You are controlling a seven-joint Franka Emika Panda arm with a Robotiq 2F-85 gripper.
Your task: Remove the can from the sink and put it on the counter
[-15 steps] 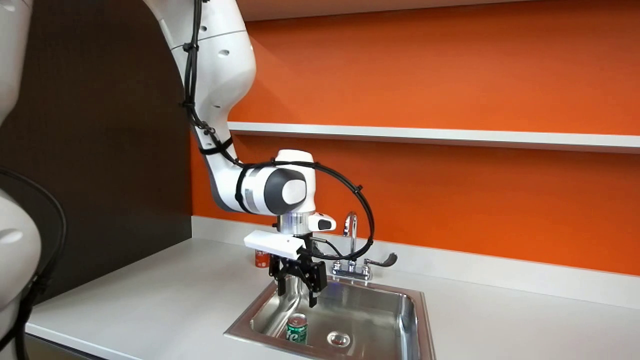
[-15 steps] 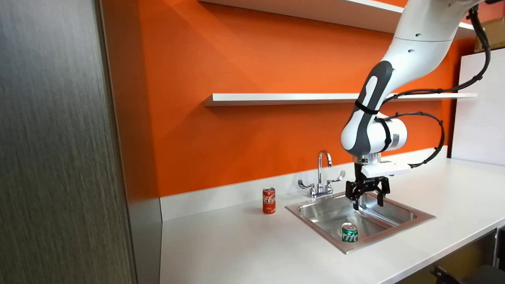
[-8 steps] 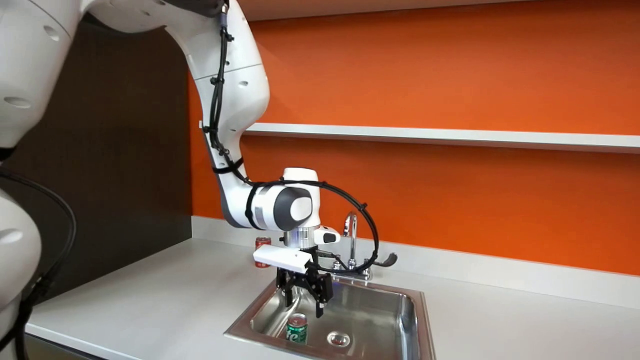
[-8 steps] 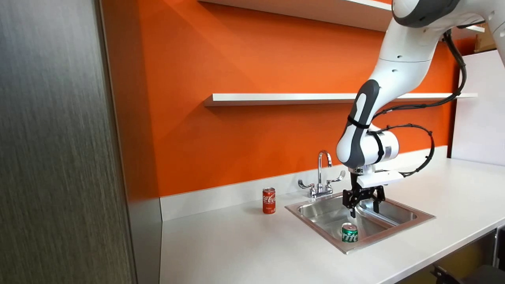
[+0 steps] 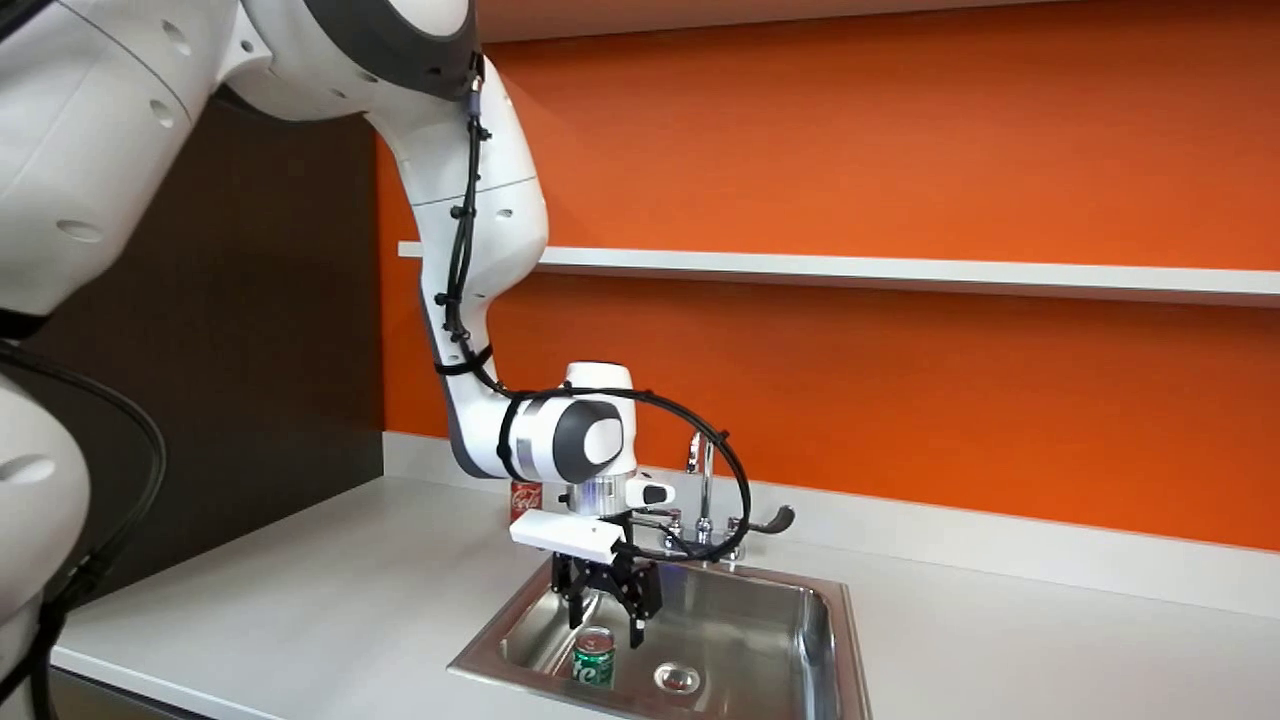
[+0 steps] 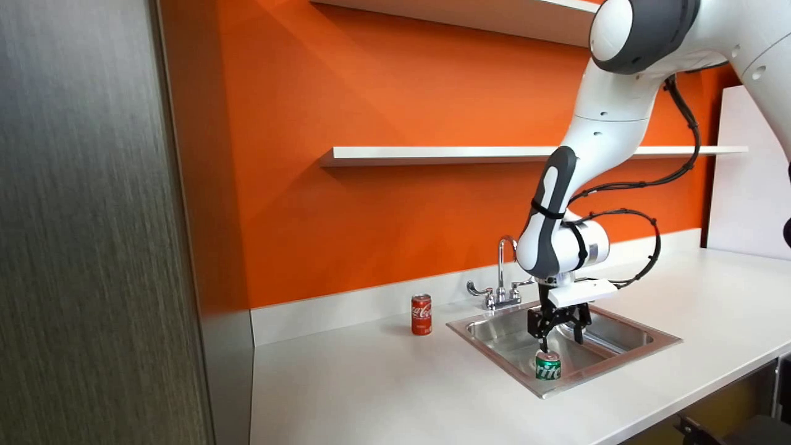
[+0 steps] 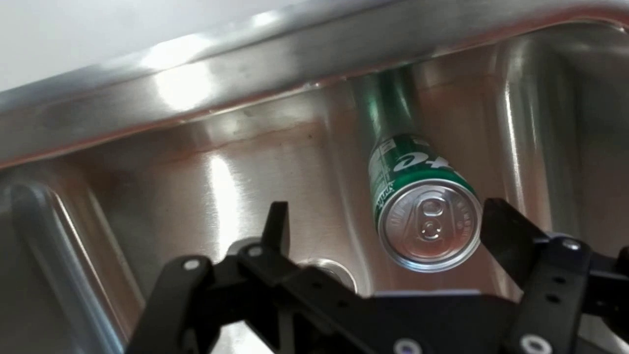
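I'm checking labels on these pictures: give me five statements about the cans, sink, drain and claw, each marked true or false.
1. The green can is in the sink. True.
2. The green can lies on its side. False: it stands upright.
3. The claw is open. True.
4. Both cans are in the sink. False: the red can stands on the counter.
5. The drain lies beside the green can. True.

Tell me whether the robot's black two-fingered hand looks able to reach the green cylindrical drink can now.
Probably yes: the black hand is open over the rectangular stainless-steel sink, and nothing visible blocks its way to the green drink can. It may need to shift, as the can appears off-centre.
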